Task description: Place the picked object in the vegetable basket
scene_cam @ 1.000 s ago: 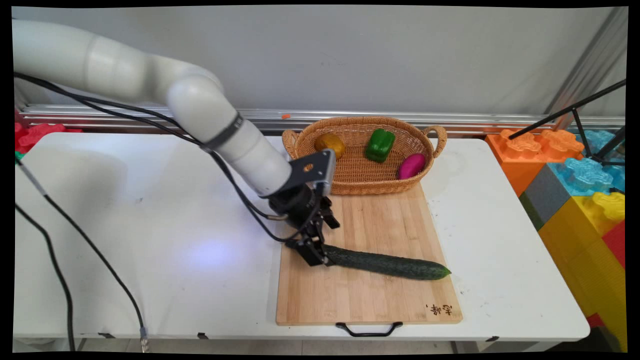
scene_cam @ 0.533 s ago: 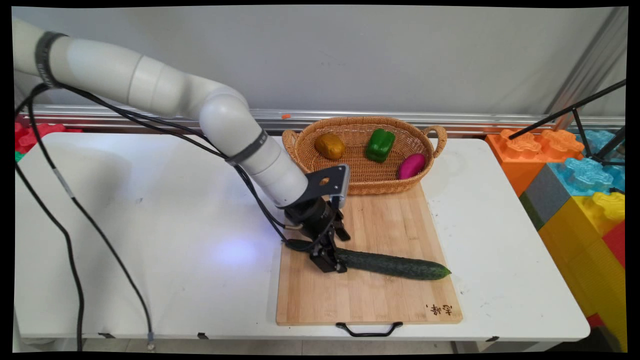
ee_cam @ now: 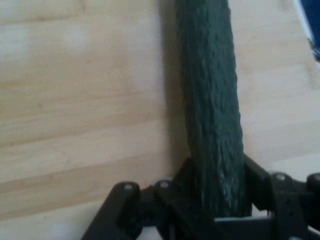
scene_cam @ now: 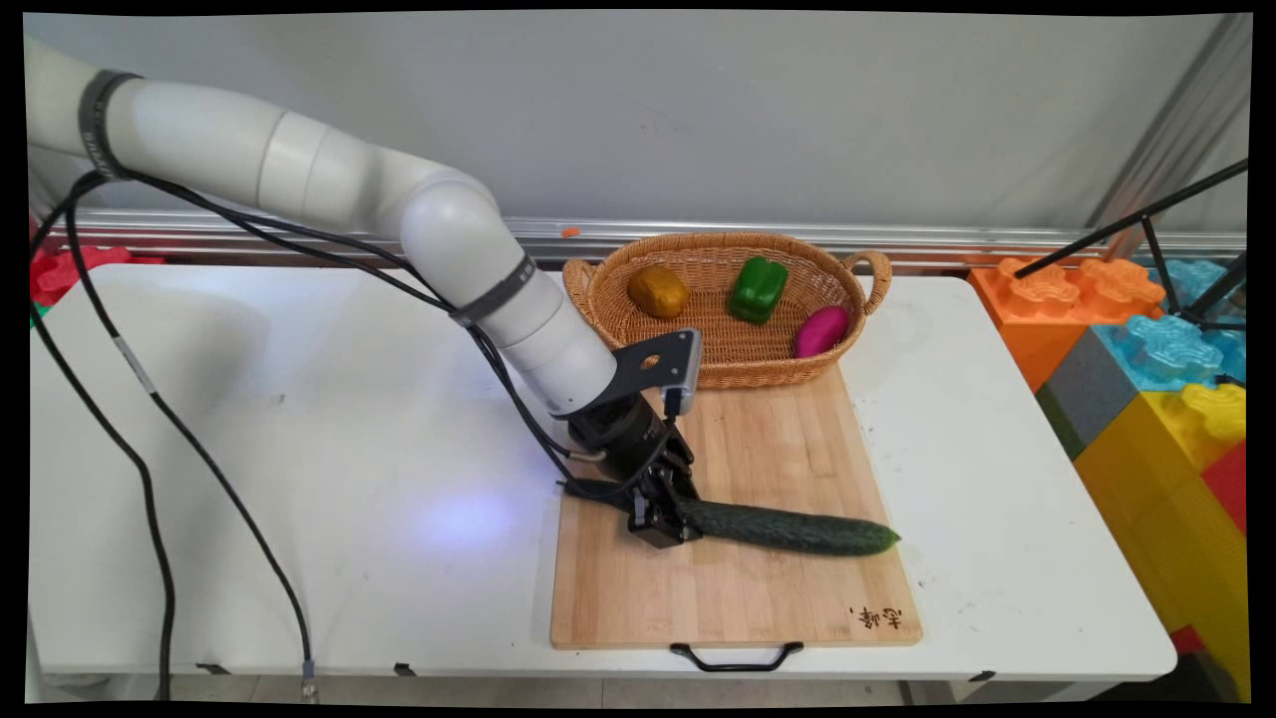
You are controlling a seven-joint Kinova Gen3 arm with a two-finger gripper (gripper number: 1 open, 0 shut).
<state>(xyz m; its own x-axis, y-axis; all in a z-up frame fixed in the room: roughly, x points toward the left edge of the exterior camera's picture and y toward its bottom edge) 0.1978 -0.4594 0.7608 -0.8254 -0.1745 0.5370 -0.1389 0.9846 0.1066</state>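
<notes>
My gripper (scene_cam: 666, 526) pinches the cucumber (scene_cam: 788, 529) by its left end, low in the frame's middle on the cutting board (scene_cam: 738, 598). Gripped so far off-centre, it may sag. Behind sits the basket (scene_cam: 718, 364).

Cucumber (scene_cam: 788, 529): dark green, bumpy skin. Cutting board (scene_cam: 738, 598): pale wood grain, black handle. Basket (scene_cam: 718, 349): tan wicker; holds yellow-brown (scene_cam: 658, 290), green (scene_cam: 757, 289), magenta (scene_cam: 820, 331) items. End effector (scene_cam: 666, 524): black. Tabletop (scene_cam: 299, 449): white.
</notes>
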